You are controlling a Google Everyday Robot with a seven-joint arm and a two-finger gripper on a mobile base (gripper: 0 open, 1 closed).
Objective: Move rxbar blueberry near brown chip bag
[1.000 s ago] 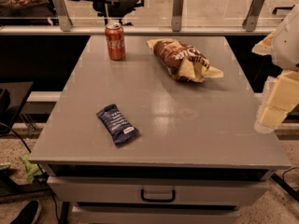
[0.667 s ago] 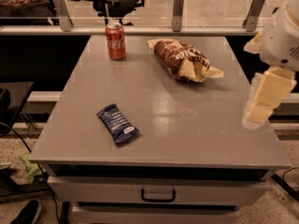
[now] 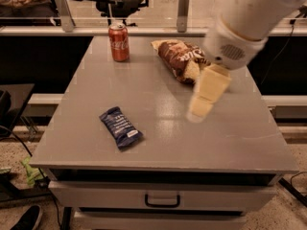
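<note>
The rxbar blueberry (image 3: pixel 121 127), a flat dark blue wrapper with white print, lies on the grey table (image 3: pixel 163 143) at the front left. The brown chip bag (image 3: pixel 180 60) lies at the back, right of centre, partly covered by my arm. My gripper (image 3: pixel 200 107) hangs over the middle-right of the table, blurred, in front of the bag and well right of the bar. It holds nothing that I can see.
A red soda can (image 3: pixel 119 42) stands at the back left of the table. A drawer with a handle (image 3: pixel 162 201) sits below the front edge. A railing and office chairs stand behind the table. A shoe shows at the bottom left.
My arm has swung left from beyond the table's right edge to over the table's middle-right, now covering part of the chip bag. The bar, bag and can have not moved.
</note>
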